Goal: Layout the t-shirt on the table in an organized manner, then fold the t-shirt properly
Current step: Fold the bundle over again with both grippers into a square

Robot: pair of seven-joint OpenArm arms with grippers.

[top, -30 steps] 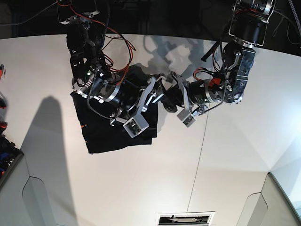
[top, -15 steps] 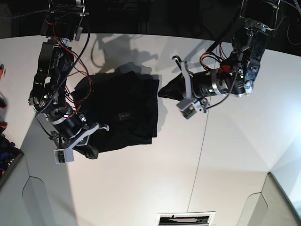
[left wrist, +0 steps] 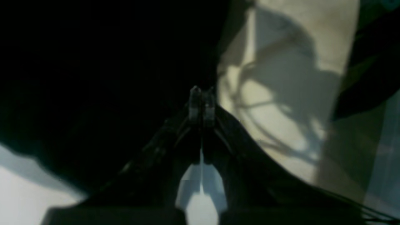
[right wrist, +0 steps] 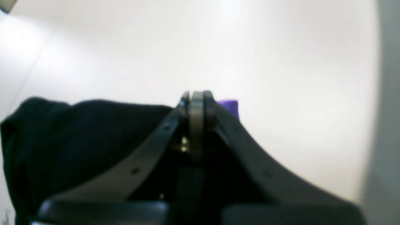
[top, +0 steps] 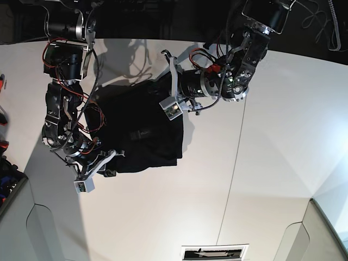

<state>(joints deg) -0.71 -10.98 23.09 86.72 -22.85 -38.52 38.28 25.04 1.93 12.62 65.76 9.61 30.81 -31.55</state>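
Note:
The black t-shirt (top: 147, 130) lies rumpled and partly spread on the white table (top: 272, 163), with a small grey label (top: 142, 133) facing up. My right gripper (top: 112, 167) is at the shirt's lower left corner. In the right wrist view it (right wrist: 197, 95) is shut on the black cloth (right wrist: 78, 134), and a small purple patch (right wrist: 229, 107) shows beside its tip. My left gripper (top: 159, 82) is at the shirt's upper right edge. In the left wrist view it (left wrist: 201, 92) is shut, against the dark cloth (left wrist: 93, 78).
A thin dark seam (top: 235, 157) runs down the table right of the shirt. Grey raised edges stand at the lower left (top: 16, 217) and lower right (top: 326, 234). A slotted panel (top: 215, 252) sits at the near edge. Coloured items (top: 2, 163) lie at the far left.
My left arm has swung left from the bare table to the shirt's upper right edge. My right gripper has stayed at the lower left corner after crossing the shirt from its middle.

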